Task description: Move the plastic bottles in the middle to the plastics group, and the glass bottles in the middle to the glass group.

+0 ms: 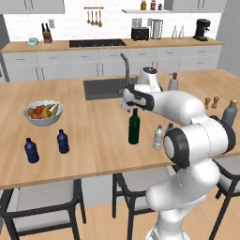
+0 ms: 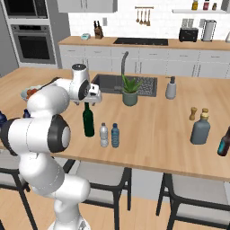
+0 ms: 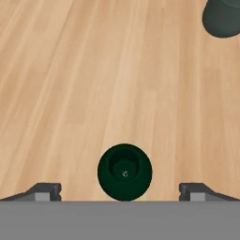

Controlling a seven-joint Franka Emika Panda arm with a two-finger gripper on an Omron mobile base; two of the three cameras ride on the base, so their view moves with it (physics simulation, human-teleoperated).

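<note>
The tall dark green glass bottle [image 1: 134, 129] [image 2: 88, 121] stands upright mid-counter. My gripper [image 1: 133, 108] [image 2: 90, 102] hangs open just above its neck. In the hand view the green bottle's mouth [image 3: 124, 172] sits centred between the spread fingertips [image 3: 47, 190], gripper [image 3: 121, 191]. The clear plastic bottle [image 1: 159, 138] [image 2: 104, 134] and the teal one [image 2: 115, 135] stand right of it. Two navy bottles [image 1: 31, 150] [image 1: 63, 141] stand at the left. The grey-blue glass bottle [image 1: 229, 112] [image 2: 200, 129] stands at the right.
A fruit bowl [image 1: 43, 112] sits far left. Behind the bottles are the sink [image 1: 101, 87], a potted plant [image 2: 130, 92] and a soap dispenser [image 2: 170, 88]. Two shakers [image 2: 193, 113] and a dark bottle [image 2: 224, 141] stand near the grey-blue bottle. Stools line the front edge.
</note>
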